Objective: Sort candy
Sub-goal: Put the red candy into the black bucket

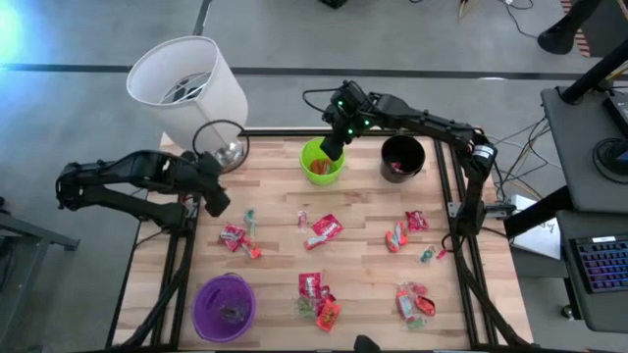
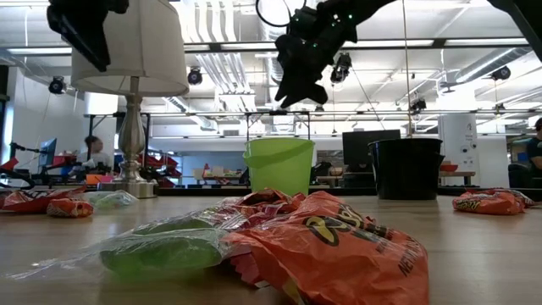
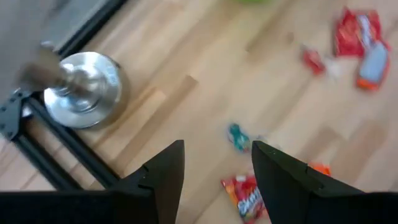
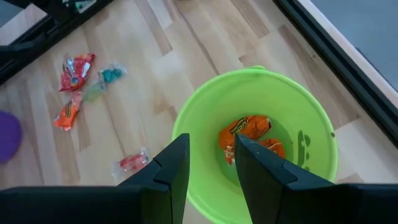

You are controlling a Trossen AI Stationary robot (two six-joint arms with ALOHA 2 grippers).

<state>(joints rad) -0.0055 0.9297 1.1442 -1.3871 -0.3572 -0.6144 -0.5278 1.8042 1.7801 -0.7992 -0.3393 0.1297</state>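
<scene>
**Candy below the left fingers, right arm parked over the green cup**

Candy [image 1: 322,230] is scattered across the worktop [image 1: 275,186], with orange packets already lying in the green cup [image 4: 255,134]. The left gripper [image 3: 217,165] hovers with fingers spread and empty; a red packet [image 3: 244,196] and a small teal sweet [image 3: 237,137] lie just ahead of and below the tips, making this arm the nearer one. The right gripper [image 4: 211,162] hangs directly above the green cup, fingers parted, holding nothing.
</scene>
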